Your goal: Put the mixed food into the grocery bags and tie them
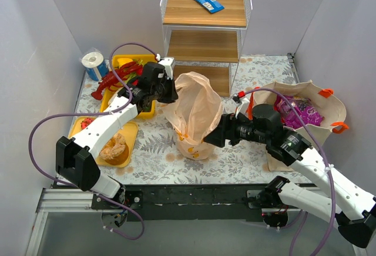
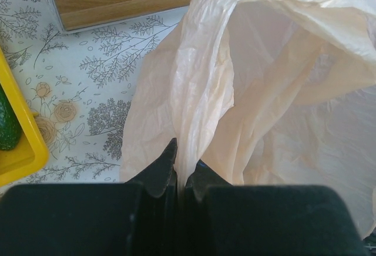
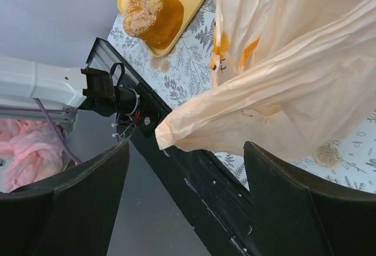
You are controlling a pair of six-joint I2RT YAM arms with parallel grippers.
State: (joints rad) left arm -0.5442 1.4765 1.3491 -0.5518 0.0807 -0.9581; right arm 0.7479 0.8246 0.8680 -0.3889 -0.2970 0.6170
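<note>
The peach plastic grocery bag stands mid-table, its top hanging open. My left gripper is shut on a fold of that bag; the left wrist view shows the film pinched between the jaws. My right gripper is open at the bag's lower right side. In the right wrist view a loose strip of the bag hangs just past the open gripper, untouched. The beige tote on the right holds a purple snack packet. A red lobster, red peppers and a green cucumber lie in the yellow tray.
A wire shelf unit with a blue packet stands at the back. A white paper roll sits at the back left. A yellow plate with a sugared pastry lies front left. The black table edge runs along the front.
</note>
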